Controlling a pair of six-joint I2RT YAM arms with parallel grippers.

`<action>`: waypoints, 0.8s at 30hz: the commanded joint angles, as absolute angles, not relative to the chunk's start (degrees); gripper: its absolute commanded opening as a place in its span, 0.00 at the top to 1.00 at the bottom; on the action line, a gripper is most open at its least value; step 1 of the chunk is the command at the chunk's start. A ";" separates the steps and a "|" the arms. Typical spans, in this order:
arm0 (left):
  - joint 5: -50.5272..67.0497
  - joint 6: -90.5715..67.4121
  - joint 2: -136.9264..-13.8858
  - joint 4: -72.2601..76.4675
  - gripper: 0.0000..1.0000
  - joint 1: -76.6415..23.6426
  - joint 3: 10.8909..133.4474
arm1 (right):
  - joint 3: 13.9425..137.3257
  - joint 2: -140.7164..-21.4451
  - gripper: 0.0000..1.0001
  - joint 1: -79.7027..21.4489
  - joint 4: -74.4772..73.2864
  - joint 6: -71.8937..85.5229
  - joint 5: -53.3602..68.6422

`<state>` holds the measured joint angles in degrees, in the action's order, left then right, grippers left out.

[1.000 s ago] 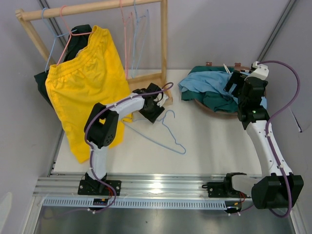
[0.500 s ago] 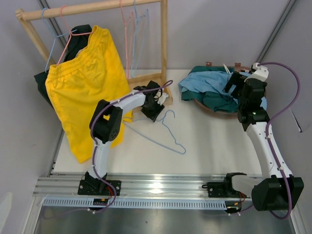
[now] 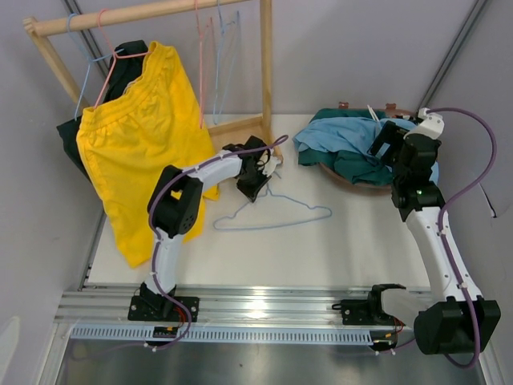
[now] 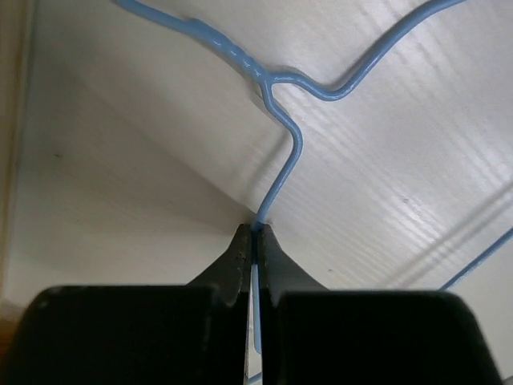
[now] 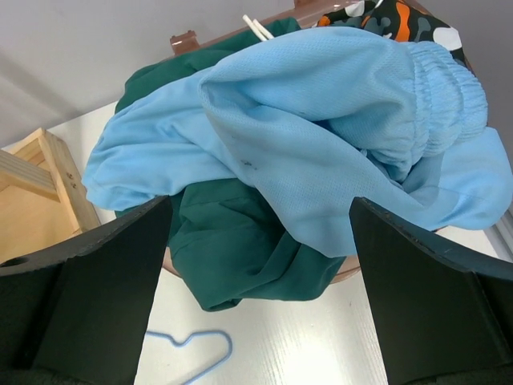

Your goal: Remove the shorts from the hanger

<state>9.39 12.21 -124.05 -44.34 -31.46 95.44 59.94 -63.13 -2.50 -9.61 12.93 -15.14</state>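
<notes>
Your left gripper [image 4: 253, 233] is pinched together on the left shoulder of the light blue wire hanger [image 4: 296, 152]. It sits just in front of the foot of the wooden clothes rack [image 3: 267, 72], so on its far side you have the rack's upright and base rail close by. The hanger lies flat on the white table [image 3: 361, 257] with its long bar running left to right and its hook pointing away from you, free of the fingers. Your open room is the stretch of tabletop from the hanger to the near edge, and rightward as far as the brown basket [image 3: 353, 184].

The bright yellow fabric shorts [image 3: 140, 136] hang from a pink wire hanger [image 3: 120, 56] near the left end of the rack's top rail. Their waistband slants from the hook down to the left and the legs fall toward you, so the long axis runs top to bottom. The lowest hem reaches almost to the table's near edge, close to your left arm. Black fabric shorts [image 3: 128, 70] hang behind them, mostly covered.

Your right gripper [image 5: 256, 265] stands wide apart and holds nothing, hovering at the near side of the basket. In the basket, the light blue shorts [image 5: 321, 120] lie over the teal green shorts [image 5: 240, 257], with the orange, black and white patterned shorts [image 5: 385, 16] at the far rim.
</notes>
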 commanded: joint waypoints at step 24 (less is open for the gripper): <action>-25.99 -7.30 -81.92 -54.85 1.00 -46.05 120.92 | 58.89 -50.28 0.01 -2.20 -14.68 17.14 -13.54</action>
<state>-15.14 -5.58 -86.89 -53.21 -46.04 115.87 59.13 -51.72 -2.39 -14.57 15.99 -14.55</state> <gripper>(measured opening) 0.021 0.993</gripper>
